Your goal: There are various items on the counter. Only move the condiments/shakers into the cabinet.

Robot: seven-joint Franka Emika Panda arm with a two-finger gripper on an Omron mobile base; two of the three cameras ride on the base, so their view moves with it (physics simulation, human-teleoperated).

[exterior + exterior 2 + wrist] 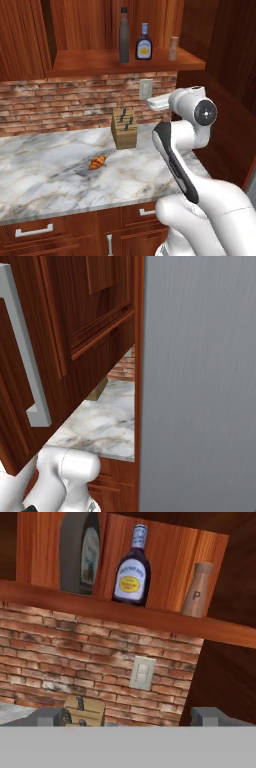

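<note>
Three upright condiments [144, 42] line cabinet shelf [90, 62].

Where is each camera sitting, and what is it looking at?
Left base view: behind the arm's left, facing the counter, the croissant and the cabinet; the white arm shows.
Right base view: behind its right, blocked by a cabinet door; the arm's elbow shows.
Hand view: on the hand, facing the shelf's three condiments; open gripper.
Shared: the knife block.

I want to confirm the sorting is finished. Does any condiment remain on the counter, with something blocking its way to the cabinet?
No. The tall dark bottle, blue bottle and shaker stand on the cabinet shelf; nothing visible blocks anything.
</note>
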